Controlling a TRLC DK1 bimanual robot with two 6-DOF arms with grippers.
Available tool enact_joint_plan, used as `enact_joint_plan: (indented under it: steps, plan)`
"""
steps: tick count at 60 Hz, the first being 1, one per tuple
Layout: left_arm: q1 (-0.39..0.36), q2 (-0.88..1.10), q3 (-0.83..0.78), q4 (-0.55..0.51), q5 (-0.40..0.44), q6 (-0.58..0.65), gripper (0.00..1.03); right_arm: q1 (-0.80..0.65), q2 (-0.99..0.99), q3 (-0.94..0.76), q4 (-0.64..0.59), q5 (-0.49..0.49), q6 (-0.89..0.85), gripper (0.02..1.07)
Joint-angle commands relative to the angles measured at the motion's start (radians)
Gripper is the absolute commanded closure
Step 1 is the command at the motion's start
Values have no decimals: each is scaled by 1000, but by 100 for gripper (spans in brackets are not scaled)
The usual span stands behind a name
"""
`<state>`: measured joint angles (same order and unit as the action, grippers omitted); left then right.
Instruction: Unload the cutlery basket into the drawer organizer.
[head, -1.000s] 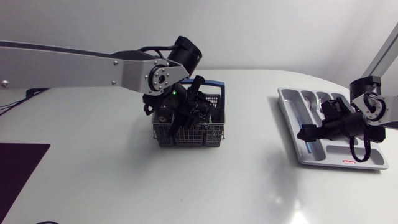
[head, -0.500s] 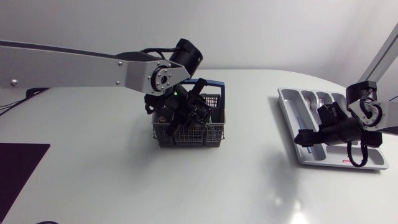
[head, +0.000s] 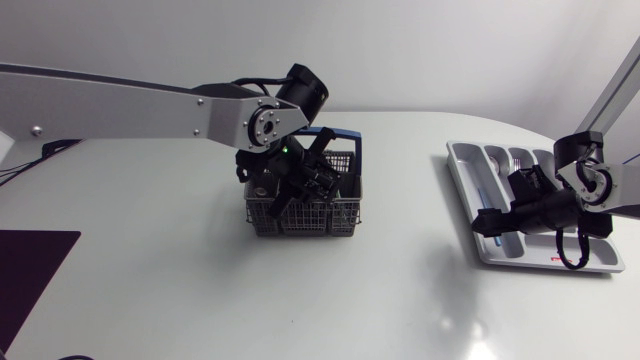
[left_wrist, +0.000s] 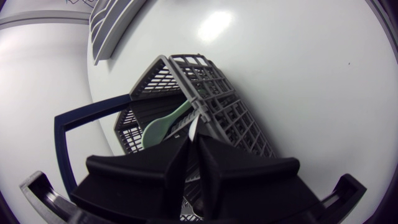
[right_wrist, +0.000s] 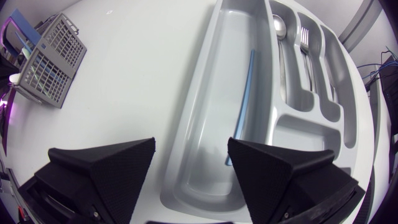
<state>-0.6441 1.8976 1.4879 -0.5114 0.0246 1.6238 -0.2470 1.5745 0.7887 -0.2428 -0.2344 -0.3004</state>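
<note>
Grey mesh cutlery basket (head: 300, 216), frame centre: your left gripper (left_wrist: 193, 134) sits inside it, and you cannot tell its grip. Your right gripper (right_wrist: 191, 152), fingers spread, hangs over the drawer organizer (head: 453, 153), right.

The cutlery basket (head: 303, 208) stands on the desk (head: 400, 290) just left of the frame's centre, with my left pincer (head: 303, 180) down inside it, above a flat utensil (left_wrist: 163, 126). The drawer organizer (head: 458, 170) lies at far right. My right pincer (right_wrist: 191, 149) hangs spread over its long compartment, where a thin rod (right_wrist: 244, 106) lies. A spoon (right_wrist: 281, 37) and a fork (right_wrist: 305, 46) lie in the narrower slots beside it.
</note>
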Motion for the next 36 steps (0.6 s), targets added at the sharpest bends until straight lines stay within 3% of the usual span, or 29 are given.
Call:
enact_joint_plan:
  steps: [1,23,36]
  plan:
    - [6,17,20,-19,14,10,98,14,-18,-29,5,4,-23,23]
    - [57,-66,-6,-16,75,-64,99,26,-57,-54,2,4,-22,23]
    - [101,-140,-23,-13,201,-211,99,31,-100,-75,-3,4,-22,23]
